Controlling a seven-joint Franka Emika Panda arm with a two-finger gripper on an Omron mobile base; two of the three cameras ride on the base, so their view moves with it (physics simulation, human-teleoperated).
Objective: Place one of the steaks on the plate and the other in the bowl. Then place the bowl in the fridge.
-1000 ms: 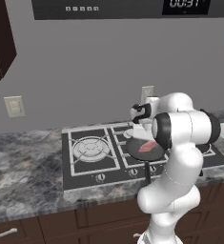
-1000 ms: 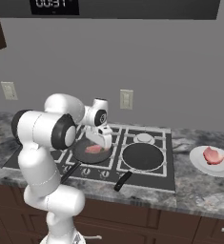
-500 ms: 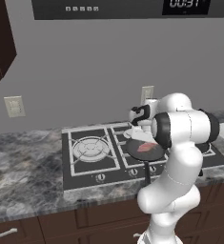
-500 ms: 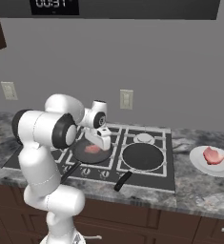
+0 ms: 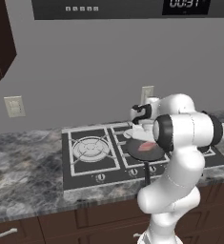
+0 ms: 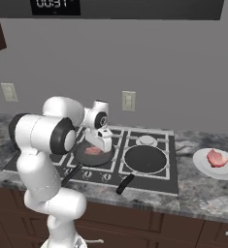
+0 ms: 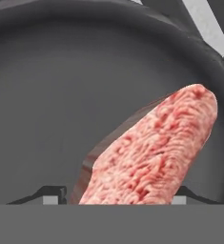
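Granite counter carries the stove [image 5: 92, 152]; the gripper [image 5: 143, 131] hangs over the pan [image 5: 144, 148] holding one steak [image 5: 145, 146]. Right of the stove, the plate [image 6: 221, 169] already bears another steak [image 6: 216, 158]. Close up, the steak [image 7: 154, 152] sits between the fingertips; jaw grip unclear.

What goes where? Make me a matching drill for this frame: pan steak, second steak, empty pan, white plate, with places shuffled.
Things:
1. pinkish-red raw steak under the gripper
2. second pinkish-red raw steak
3. empty round black frying pan
4. round flat white plate

Places:
A. on the granite counter right of the cooktop
B. on the white plate
C. on the cooktop's front right burner
D. in the black frying pan on the middle burner

Pairs: 1-D, 2-B, 3-C, 4-A
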